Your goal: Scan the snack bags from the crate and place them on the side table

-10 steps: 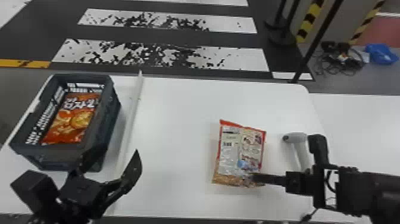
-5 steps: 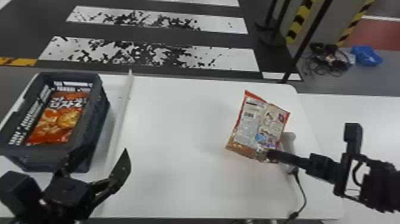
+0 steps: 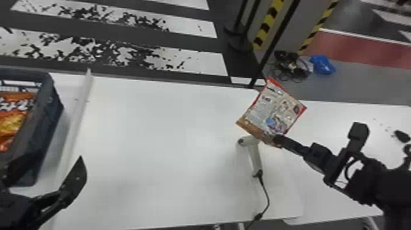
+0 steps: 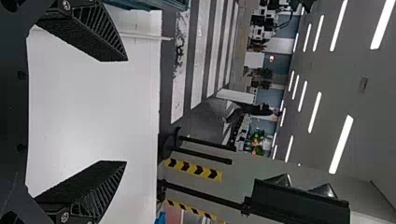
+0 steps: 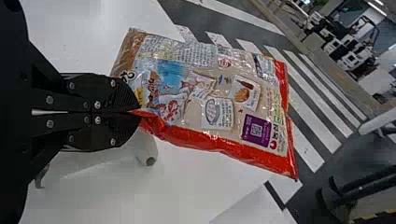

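Over the surface [image 3: 153, 137] near the scanner [image 3: 256, 154], your right tool [image 5: 136, 111] pinched a snack bag [image 3: 272, 111], perhaps already scanned but not yet on the side surface [image 3: 336, 117], while your left tool [image 4: 126, 111] gaped empty and another bag [image 3: 12, 120] awaited handling in the crate [image 3: 39, 122].

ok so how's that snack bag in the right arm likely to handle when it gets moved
The snack bag is probably light and fairly floppy, since it is a thin film pouch with creases across its face. It may sag or swing, as the right end effector pinches it only at one edge. Its glossy film could be slippery too.
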